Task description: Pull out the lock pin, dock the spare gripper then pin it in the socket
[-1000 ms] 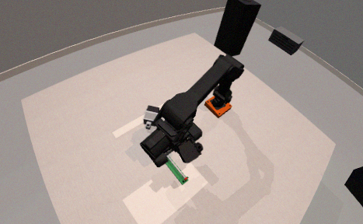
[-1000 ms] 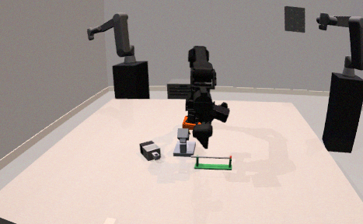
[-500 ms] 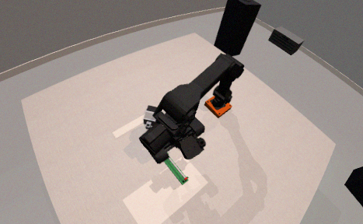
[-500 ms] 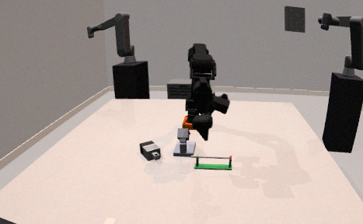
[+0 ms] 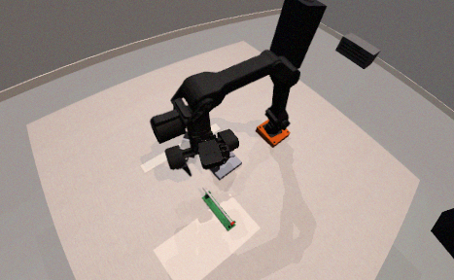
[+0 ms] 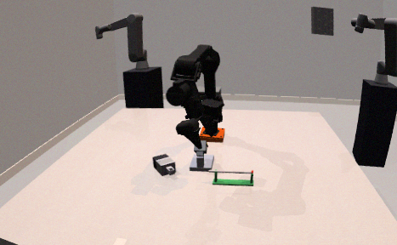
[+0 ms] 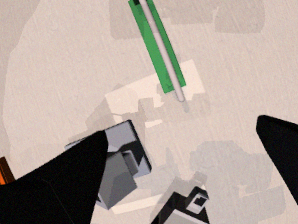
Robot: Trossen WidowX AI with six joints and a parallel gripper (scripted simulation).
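Note:
The lock pin [image 5: 221, 207] [image 6: 231, 172] [image 7: 162, 47] is a thin grey rod with a red end, lying along the green rack [image 5: 215, 212] [image 6: 233, 183] [image 7: 153, 50] on its two posts. The mount [image 5: 228, 168] [image 6: 202, 163] [image 7: 118, 134] stands on a grey base; no pin shows in its socket, which is partly hidden. The spare gripper [image 6: 164, 163] [image 7: 182, 217], a black and light block with a square spigot, lies beside the mount. My gripper [image 5: 206, 170] [image 7: 184, 131] is open and empty. One finger overlaps the mount in view; contact cannot be told.
The orange arm base [image 5: 272, 138] [image 6: 212, 134] stands behind the mount. Pale patches [image 5: 196, 248] mark the table top. Dark pedestals [image 6: 143, 87] [image 6: 376, 123] carrying other arms stand beyond the table.

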